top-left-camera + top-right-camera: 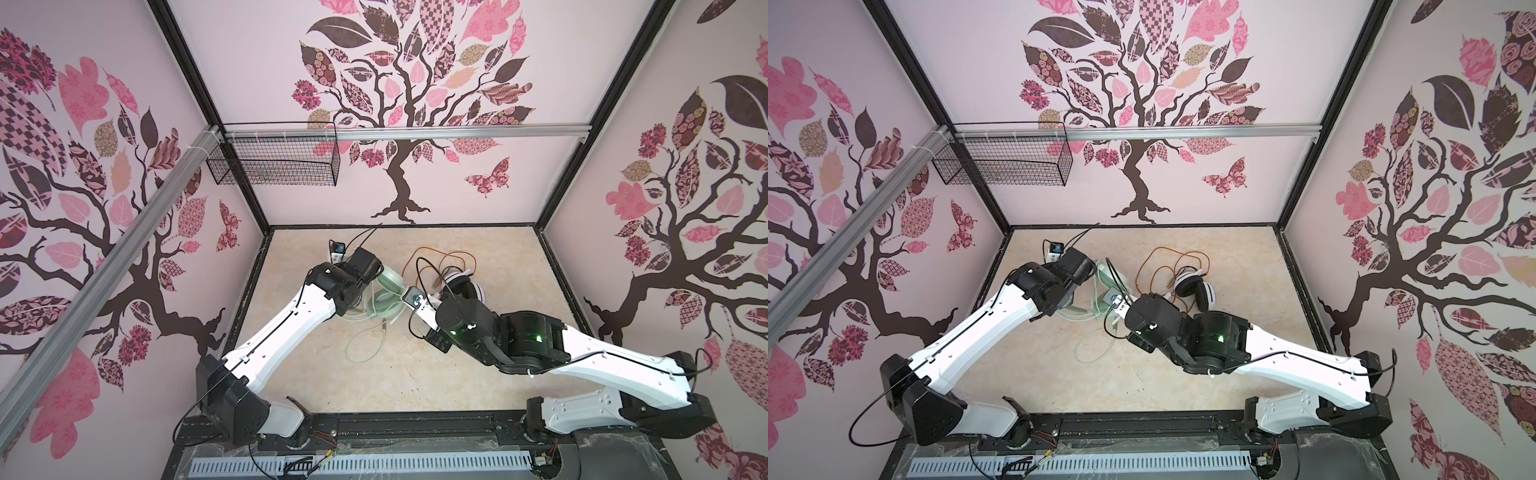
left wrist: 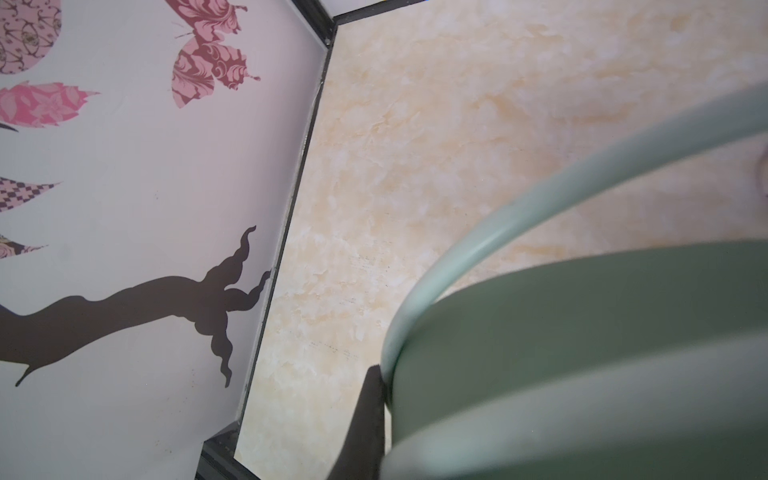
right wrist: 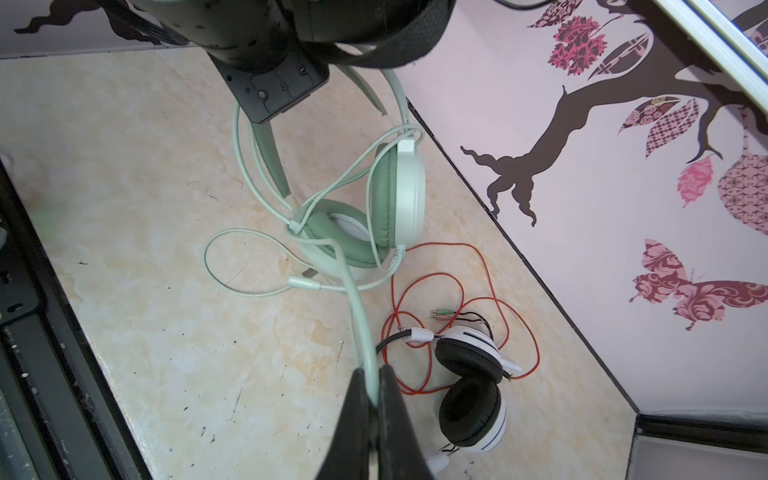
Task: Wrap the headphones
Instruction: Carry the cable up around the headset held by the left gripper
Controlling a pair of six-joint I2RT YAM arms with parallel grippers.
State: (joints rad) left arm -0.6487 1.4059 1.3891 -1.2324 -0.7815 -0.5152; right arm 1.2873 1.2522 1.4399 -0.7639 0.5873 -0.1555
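Right wrist view — right claw (image 3: 374, 370) pinches cord (image 3: 358, 309), left claw (image 2: 370, 415) grips headband (image 2: 582, 311) — cups (image 3: 399, 195) down.

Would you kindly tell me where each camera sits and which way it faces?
Top views: overhead, looking down on table, left arm, right arm, green headphones, white headphones.
Left wrist: on left arm, facing green headphones; left tool's finger shows.
Right wrist: on right arm, facing both headphones; right tool grips pale cord.
Shared: all show green headphones.

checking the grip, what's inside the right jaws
The pale cord of the mint headphones, pinched where the jaws meet; how far back it runs between them is covered.
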